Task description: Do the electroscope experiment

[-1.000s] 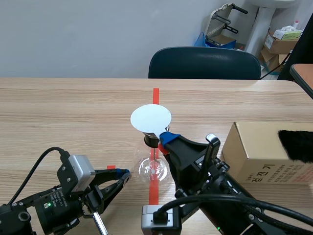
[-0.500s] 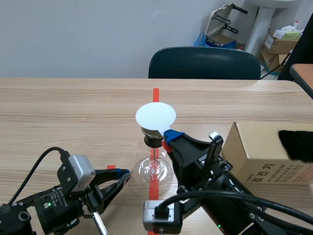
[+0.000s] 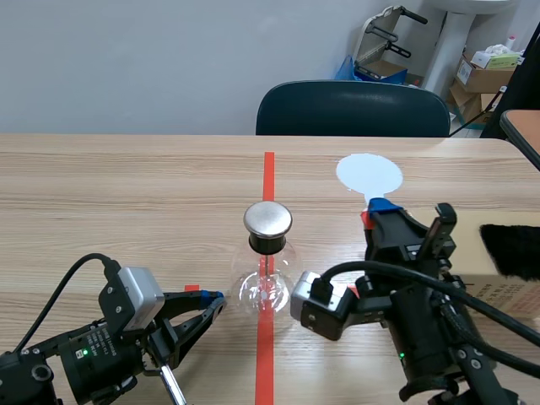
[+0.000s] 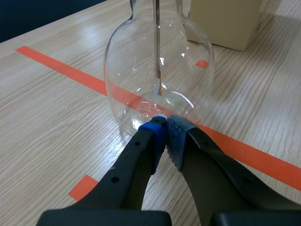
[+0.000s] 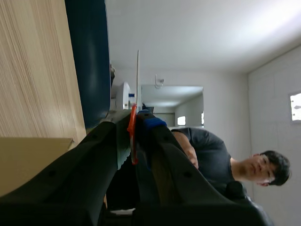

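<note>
- Fingers (image 4: pixel 151 137) of the left gripper (image 4: pixel 163 123): pressed together with nothing between them. The tips lie low on the table (image 3: pixel 126 194) at the foot of the electroscope flask (image 3: pixel 264 287). Contact with the glass cannot be told. Probable purpose: to steady the bulb against a sideways nudge.
- Right gripper (image 3: pixel 377 213): pinching the orange-red handle (image 5: pixel 132 127) of the white disc (image 3: pixel 369 175). The hold is on the handle alone, probably so that the disc's face is left untouched and any charge on it is kept.
- White disc: raised above the table, to the right of the flask and well apart from the metal cap (image 3: pixel 268 218). Its handle runs down from the lower rim into the fingers, so disc and handle lie in line with the gripper. The broad face shows in the scene view. The right wrist view shows only a thin edge.
- Electroscope flask: stands on the red centre tape, long axis upright, neck and cap uppermost. The rod (image 4: pixel 156 47) hangs straight down the middle to a small leaf (image 4: pixel 160 89).
- Cardboard box (image 4: pixel 225 21): beyond the flask, on the right arm's side.
</note>
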### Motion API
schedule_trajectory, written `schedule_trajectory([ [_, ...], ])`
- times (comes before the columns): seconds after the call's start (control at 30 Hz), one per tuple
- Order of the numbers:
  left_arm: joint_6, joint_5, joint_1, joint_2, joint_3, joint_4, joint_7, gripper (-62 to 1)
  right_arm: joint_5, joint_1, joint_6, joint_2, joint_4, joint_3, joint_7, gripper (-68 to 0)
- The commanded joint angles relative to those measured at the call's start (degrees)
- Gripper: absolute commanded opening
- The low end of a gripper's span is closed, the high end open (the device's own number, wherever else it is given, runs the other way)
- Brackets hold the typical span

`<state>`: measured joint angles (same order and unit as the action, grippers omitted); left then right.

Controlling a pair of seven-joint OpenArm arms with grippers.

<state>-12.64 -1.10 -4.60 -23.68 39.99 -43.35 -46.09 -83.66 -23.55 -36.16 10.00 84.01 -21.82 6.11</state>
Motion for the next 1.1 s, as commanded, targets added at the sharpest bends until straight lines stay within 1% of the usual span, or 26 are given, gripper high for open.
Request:
schedule_trajectory([
  [0.0,-0.1,-0.3,0.0,0.0,-0.3,-0.9,-1.1,-57.8,0.0,0.4,-0.6,0.3,0.6,0.4,1.8,-66.0],
  [0.1,-0.1,-0.3,0.0,0.0,-0.3,-0.9,-1.8,-57.8,0.0,0.4,-0.6,0.3,0.6,0.4,5.0,-66.0],
  [0.23,-0.1,-0.3,0.0,0.0,-0.3,-0.9,-2.0,-57.8,0.0,0.4,-0.6,0.3,0.6,0.4,6.7,-66.0],
  [0.57,-0.1,-0.3,0.0,0.0,-0.3,-0.9,-1.9,-57.8,0.0,0.4,-0.6,0.3,0.6,0.4,6.7,-66.0],
  [0.67,-0.1,0.3,0.0,0.0,-0.3,-0.9,-2.0,-57.8,0.0,0.4,-0.6,0.3,0.6,0.4,6.6,-66.0],
  [1.07,-0.1,0.3,0.0,0.2,-0.3,-0.9,-2.1,-57.8,0.0,0.4,-0.6,0.3,0.6,0.4,6.6,-66.0],
])
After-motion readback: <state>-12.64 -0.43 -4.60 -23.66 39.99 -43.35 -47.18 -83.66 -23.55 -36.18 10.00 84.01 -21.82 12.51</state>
